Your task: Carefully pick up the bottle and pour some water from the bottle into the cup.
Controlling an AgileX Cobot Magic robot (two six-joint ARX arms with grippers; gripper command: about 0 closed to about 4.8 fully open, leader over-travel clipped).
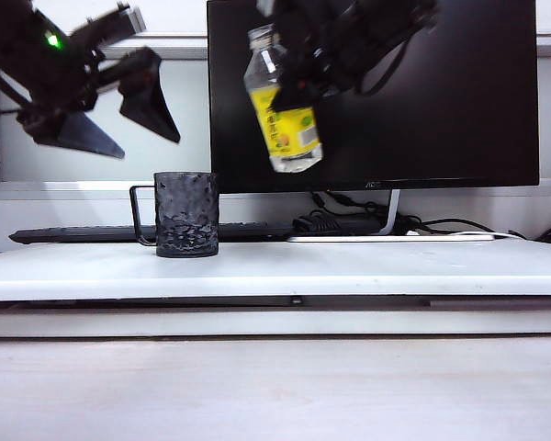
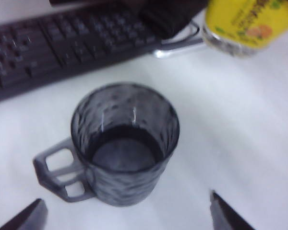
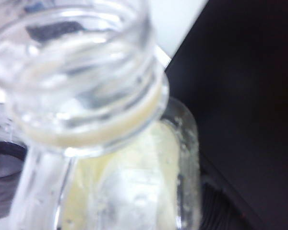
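Small clear plastic bottle with yellow label [image 1: 283, 101], clamped in right gripper [image 1: 303, 73], tilted, high right of dark dimpled cup [image 1: 186, 214]; left gripper [image 1: 119, 115] wide open, empty, above cup's left.

Even, bright indoor light; both wrist views are soft, the bottle [image 3: 86, 96] badly blurred.

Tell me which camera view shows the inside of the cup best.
The left wrist view: it looks down into the cup, showing its rim, inner wall and dark bottom. The exterior view shows the cup only side-on, standing on the table with its handle at the left. The right wrist view, mostly filled by the bottle, shows only part of the cup at its left edge.
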